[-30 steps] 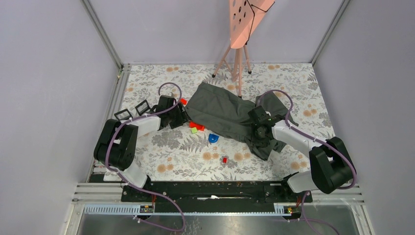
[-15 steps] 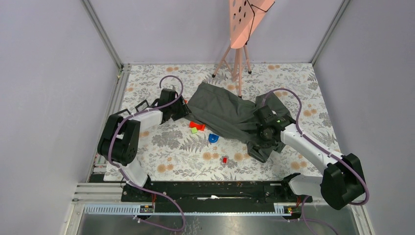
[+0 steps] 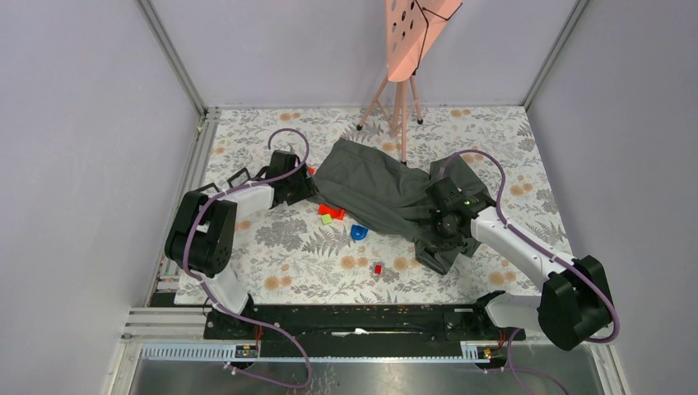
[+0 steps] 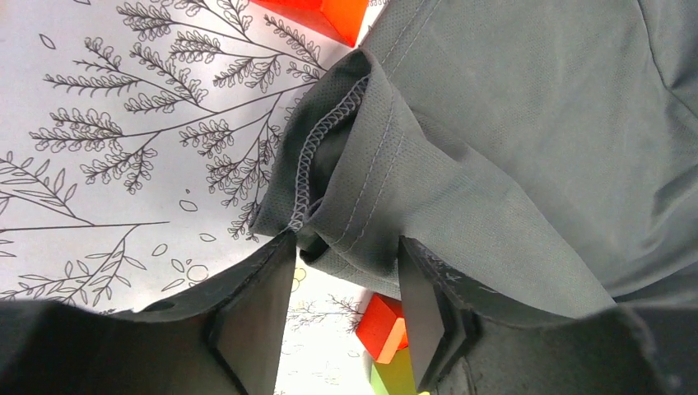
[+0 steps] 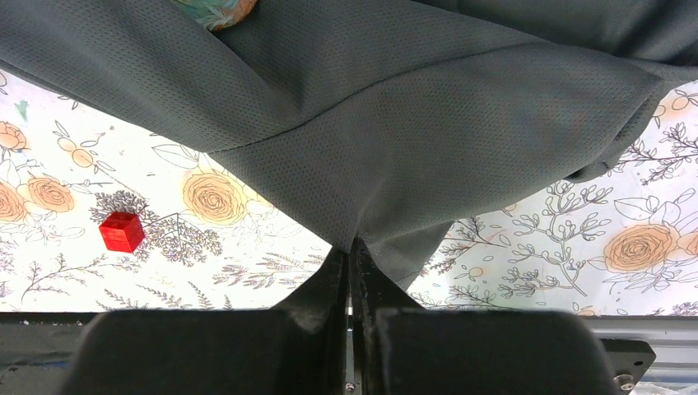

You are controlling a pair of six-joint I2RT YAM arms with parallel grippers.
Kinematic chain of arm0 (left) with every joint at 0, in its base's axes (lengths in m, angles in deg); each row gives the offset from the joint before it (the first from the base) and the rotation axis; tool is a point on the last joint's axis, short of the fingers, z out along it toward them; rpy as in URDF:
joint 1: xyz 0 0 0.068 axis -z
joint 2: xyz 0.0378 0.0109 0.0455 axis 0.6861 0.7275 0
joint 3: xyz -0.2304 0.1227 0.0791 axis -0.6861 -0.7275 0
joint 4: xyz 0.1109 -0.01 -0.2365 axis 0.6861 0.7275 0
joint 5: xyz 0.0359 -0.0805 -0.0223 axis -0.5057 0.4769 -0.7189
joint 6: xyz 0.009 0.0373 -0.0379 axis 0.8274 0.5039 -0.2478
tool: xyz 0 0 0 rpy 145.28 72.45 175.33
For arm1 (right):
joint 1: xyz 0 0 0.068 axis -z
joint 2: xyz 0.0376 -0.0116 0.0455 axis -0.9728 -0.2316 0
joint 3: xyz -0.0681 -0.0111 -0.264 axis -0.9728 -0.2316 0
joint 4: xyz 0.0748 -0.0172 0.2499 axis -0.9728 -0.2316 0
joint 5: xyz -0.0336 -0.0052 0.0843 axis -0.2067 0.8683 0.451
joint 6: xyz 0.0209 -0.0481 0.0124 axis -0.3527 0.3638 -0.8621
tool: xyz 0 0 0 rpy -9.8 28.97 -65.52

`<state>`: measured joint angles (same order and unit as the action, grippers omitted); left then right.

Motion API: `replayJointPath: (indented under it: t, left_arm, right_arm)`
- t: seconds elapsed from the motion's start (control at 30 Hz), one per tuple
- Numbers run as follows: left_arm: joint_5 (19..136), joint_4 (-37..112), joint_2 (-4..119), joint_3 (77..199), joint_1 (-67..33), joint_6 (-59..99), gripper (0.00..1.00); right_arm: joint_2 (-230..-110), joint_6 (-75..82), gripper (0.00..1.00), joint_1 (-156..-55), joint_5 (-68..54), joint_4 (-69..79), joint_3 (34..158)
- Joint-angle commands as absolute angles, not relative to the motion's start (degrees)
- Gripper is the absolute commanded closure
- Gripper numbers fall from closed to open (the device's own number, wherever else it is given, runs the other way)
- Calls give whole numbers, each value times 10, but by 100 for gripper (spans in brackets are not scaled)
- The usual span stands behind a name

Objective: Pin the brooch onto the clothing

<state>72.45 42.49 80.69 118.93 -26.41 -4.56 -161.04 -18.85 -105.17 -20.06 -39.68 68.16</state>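
**Item under inspection:** the dark grey T-shirt (image 3: 379, 191) lies crumpled on the floral tablecloth (image 3: 313, 255). It sits right of centre and runs diagonally from far-left to near-right. Its surface is creased and folded throughout, and its near-right end is bunched up.

**Right gripper** (image 5: 352, 247): it sits over the near-right portion of the T-shirt. Its fingers are pressed together with a pinch of the mesh-textured fabric caught between the tips. The cloth rises in a tent from this pinch and hangs clear of the tablecloth on either side.

**Left gripper** (image 4: 346, 247): it sits at the far-left edge of the T-shirt. The jaws stand about half apart. A stitched hem fold lies between the fingertips, and tablecloth shows through the gap nearer the wrist.

**Adjacent objects:**
- An orange-red block (image 3: 309, 170) touches the far-left corner of the T-shirt.
- A red block (image 3: 331, 211) and a green block (image 3: 327, 219) lie together just beside the garment's near-left edge.
- A blue piece (image 3: 359, 232) lies near them, slightly nearer and to the right.
- A small red cube (image 3: 378, 268) sits nearer still, apart from the fabric.
- It cannot be determined which item, if any, is the brooch.

**Far side:** a pink perforated panel (image 3: 407, 33) stands on a tripod, with one leg planted at the T-shirt's far edge.
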Motion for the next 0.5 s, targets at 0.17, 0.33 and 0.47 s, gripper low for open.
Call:
replayJointPath:
  t: [0.17,0.33,0.47]
  left_arm:
    - [695,409,767,1211,-266,-31,45]
    - [693,411,763,1210,-266,-30,44]
    - [693,404,757,1205,-266,-30,47]
  right_arm:
    - [-1616,-181,100,-1057,-190,-405,692]
    - [-1621,-180,100,-1057,-185,-402,693]
    - [-1623,-180,100,-1057,-183,-400,692]
